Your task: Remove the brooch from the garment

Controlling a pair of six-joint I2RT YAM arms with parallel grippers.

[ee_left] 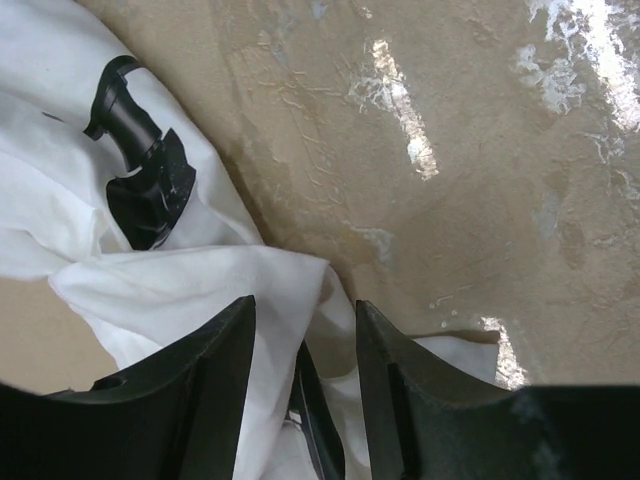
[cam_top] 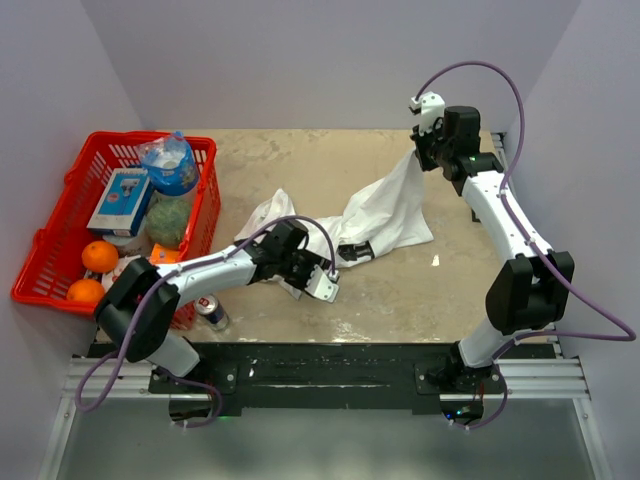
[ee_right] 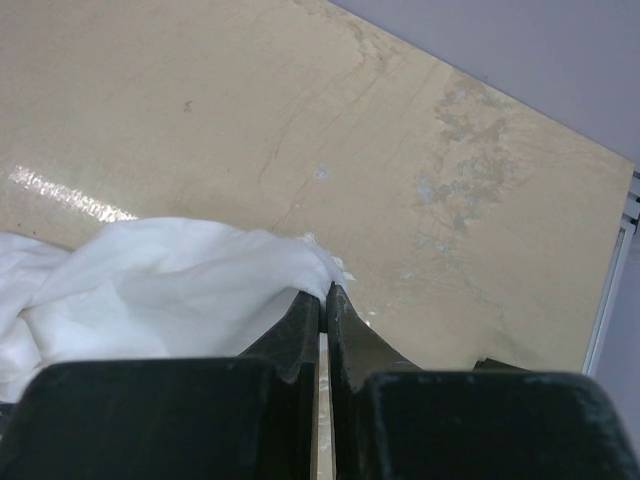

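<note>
The garment, a white T-shirt (cam_top: 385, 210), lies crumpled in the middle of the table. Its black print (cam_top: 355, 250) shows near the front. My right gripper (cam_top: 418, 152) is shut on a corner of the shirt and holds it lifted at the back right. The right wrist view shows the jaws (ee_right: 325, 292) pinched together on the cloth edge (ee_right: 170, 290). My left gripper (cam_top: 298, 272) is low over the shirt's near-left part. In the left wrist view it (ee_left: 305, 312) is open, straddling a fold of white cloth (ee_left: 200, 280) with a dark strip in it. The brooch is hidden.
A red basket (cam_top: 45, 235) stands at the left with two oranges (cam_top: 99, 256), a box, a bottle and a bag. A drink can (cam_top: 212, 314) stands by the table's front edge next to my left arm. Grey walls close in the sides.
</note>
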